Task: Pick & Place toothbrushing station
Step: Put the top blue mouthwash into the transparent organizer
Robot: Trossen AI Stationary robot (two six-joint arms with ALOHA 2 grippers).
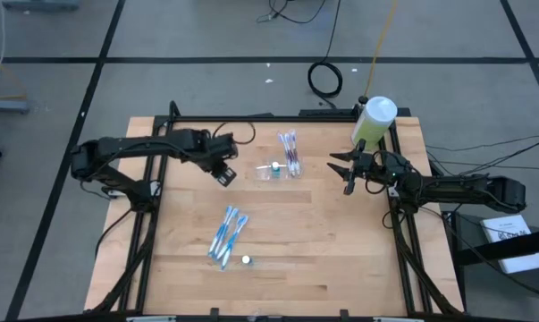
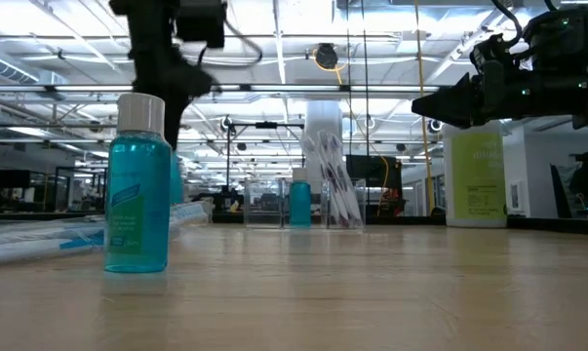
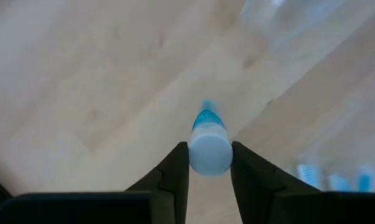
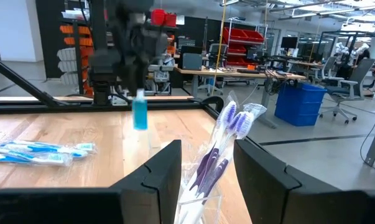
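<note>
Wooden tabletop carrying, nearest, a small blue bottle and packaged blue toothbrushes. Mid-table, left gripper hangs closed on another small blue bottle. Beyond, the clear toothbrushing station holds purple toothbrushes. Right gripper hovers, fingers apart, near a green bottle.

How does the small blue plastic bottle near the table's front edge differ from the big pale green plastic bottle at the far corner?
The small blue bottle is far smaller than the big green bottle. It holds teal liquid; the green bottle looks pale yellow-green. It stands by the blue toothbrushes; the green bottle, at a corner. Both are upright, with pale caps.
</note>
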